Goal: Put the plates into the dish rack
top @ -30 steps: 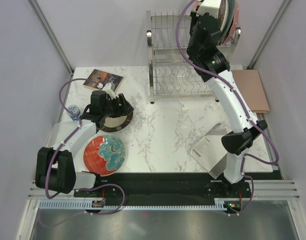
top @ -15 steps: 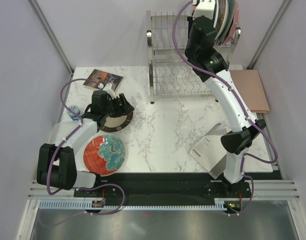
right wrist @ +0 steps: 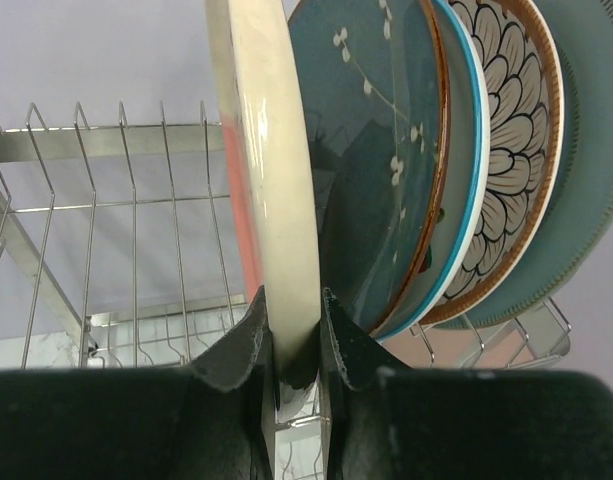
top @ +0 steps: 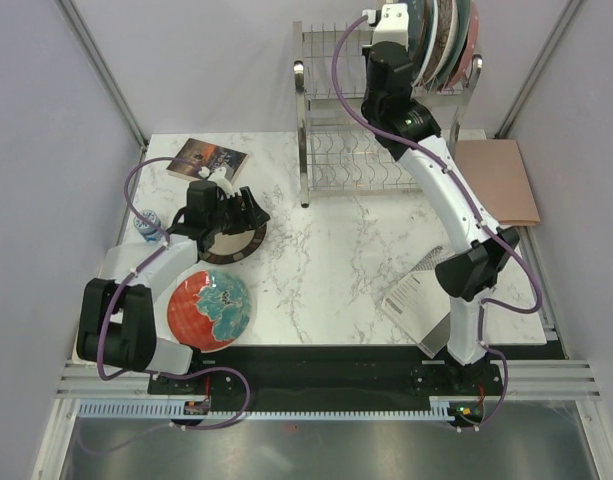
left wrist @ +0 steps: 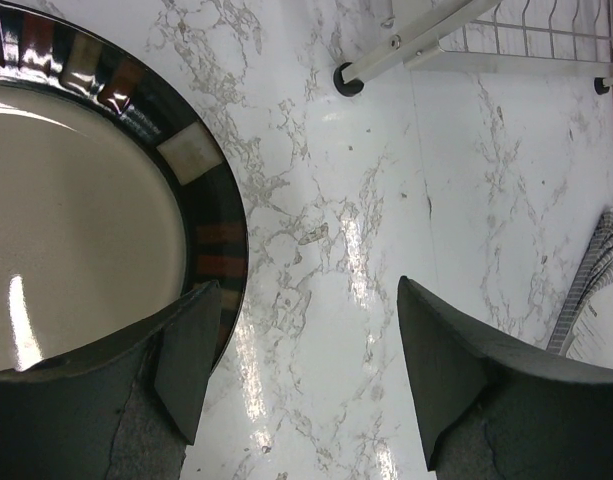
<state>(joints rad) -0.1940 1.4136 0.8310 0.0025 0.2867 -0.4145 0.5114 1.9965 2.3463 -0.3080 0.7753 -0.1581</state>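
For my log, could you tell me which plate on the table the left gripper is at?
The dark brown plate with the patterned rim; the open left gripper is at its edge, while the red plate lies apart.

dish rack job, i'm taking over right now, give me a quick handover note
Right gripper: shut on the cream plate, held upright at the top tier of the dish rack, beside the racked plates. Cannot tell if it sits in a slot.
Left gripper: open, over the rim of the brown plate, which lies on the table.
Done: several plates racked.
Left: release the cream plate, then load the brown plate and the red plate.
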